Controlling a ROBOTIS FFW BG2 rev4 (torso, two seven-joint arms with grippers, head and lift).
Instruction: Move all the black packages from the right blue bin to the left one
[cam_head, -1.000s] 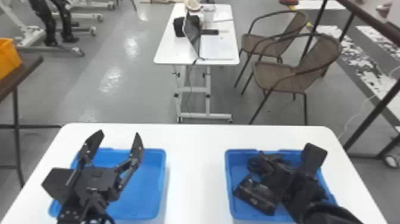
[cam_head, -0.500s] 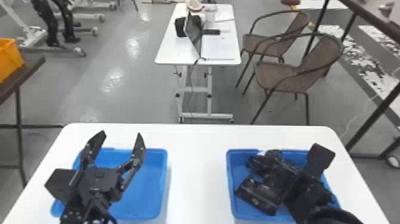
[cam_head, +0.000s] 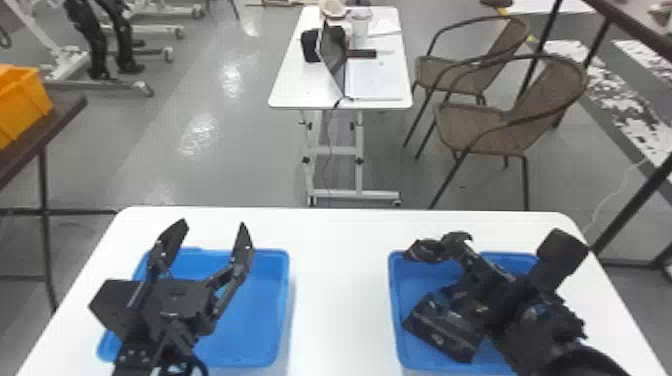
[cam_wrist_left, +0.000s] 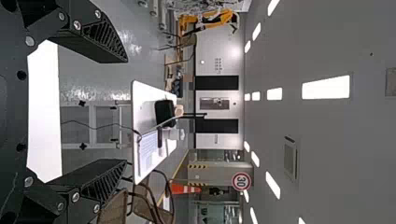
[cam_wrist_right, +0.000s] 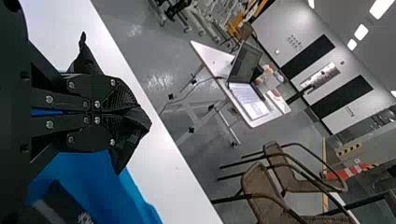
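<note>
In the head view, my right gripper pinches a crumpled black package over the far rim of the right bin, at four o'clock; its long axis runs roughly nine to three. A second package lies inside, long axis ten to four. My left gripper spreads wide over the left bin, at eight. Both bins sit on a white table; a desk stands at twelve, chairs at two.
</note>
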